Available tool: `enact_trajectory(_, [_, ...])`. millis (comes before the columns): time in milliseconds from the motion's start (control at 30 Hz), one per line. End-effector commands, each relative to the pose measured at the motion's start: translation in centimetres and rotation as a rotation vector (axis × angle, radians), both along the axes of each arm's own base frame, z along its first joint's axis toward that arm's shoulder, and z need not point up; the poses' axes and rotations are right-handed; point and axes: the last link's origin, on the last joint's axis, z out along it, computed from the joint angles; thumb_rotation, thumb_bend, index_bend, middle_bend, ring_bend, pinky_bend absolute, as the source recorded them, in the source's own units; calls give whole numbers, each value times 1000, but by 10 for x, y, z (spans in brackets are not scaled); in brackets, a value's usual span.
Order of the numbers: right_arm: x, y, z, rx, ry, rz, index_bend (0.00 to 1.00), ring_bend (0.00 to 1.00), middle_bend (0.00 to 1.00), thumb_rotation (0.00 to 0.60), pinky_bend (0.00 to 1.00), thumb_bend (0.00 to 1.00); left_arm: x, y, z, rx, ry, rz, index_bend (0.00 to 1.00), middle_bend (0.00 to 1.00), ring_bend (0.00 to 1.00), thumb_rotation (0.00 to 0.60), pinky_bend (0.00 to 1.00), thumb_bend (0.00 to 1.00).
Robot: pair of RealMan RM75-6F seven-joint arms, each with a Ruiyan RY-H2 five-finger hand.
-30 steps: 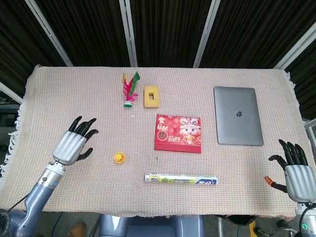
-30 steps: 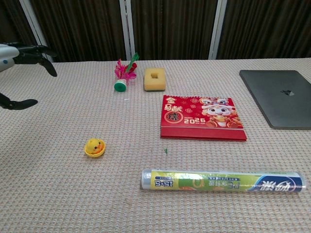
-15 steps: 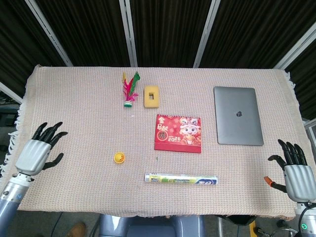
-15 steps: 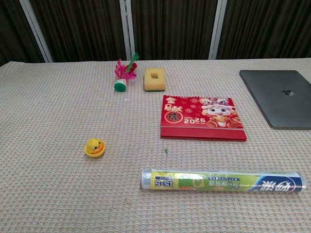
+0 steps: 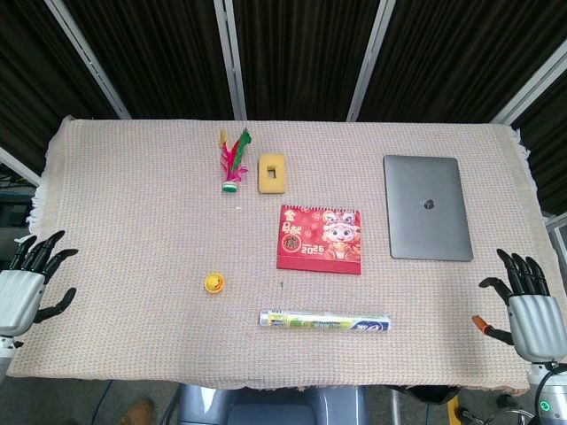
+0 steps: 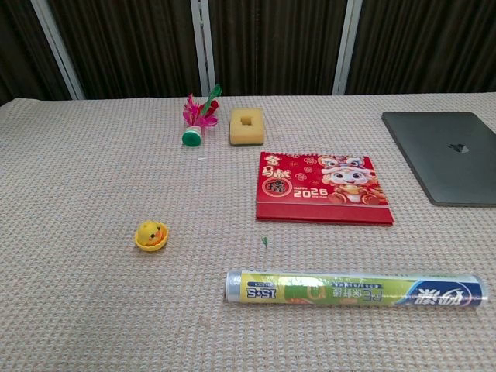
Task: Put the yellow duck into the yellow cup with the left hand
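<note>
Left hand (image 5: 19, 288): withdrawn to the far left edge of the head view, lower left, over the left border of the tablecloth (image 5: 115, 177); fingers spread apart, nothing held. One second ago positioned over the cloth left of the cup; half a second ago nearer the cloth's left border; now over the cloth's left edge. Absent from the chest view, as half a second ago.

Right hand (image 5: 530, 310): lower right corner of the head view, over the right border of the cloth, fingers spread apart, nothing held. Position practically unchanged across all three moments.

Yellow duck (image 6: 151, 232): seated inside the yellow cup (image 6: 151, 243), head visible above the rim in the chest view. Located left of centre, lower half of the frame, well apart from both hands. Seen in the head view only as a small yellow disc (image 5: 213, 283). No displacement since the earlier frames.

Remaining items, all unmoved:
- Shuttlecock (image 6: 200, 116) with pink and green feathers, upper centre-left.
- Yellow sponge (image 6: 247, 126), just right of the shuttlecock.
- Red calendar (image 6: 322, 187), centre.
- Grey laptop (image 6: 446, 155), closed, right side.
- Roll of wrap (image 6: 356, 287), lying lengthwise at lower centre, below the calendar.
- Small green speck (image 6: 264, 242) on the cloth between cup and roll.
</note>
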Motion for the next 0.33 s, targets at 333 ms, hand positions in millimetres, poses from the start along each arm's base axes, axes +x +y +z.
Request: enact_trajectory(333, [2, -3, -3, 10, -4, 5, 409, 0, 35, 600, 0, 0, -1, -2, -5, -24, 59, -10, 192, 1, 85, 600, 13, 356])
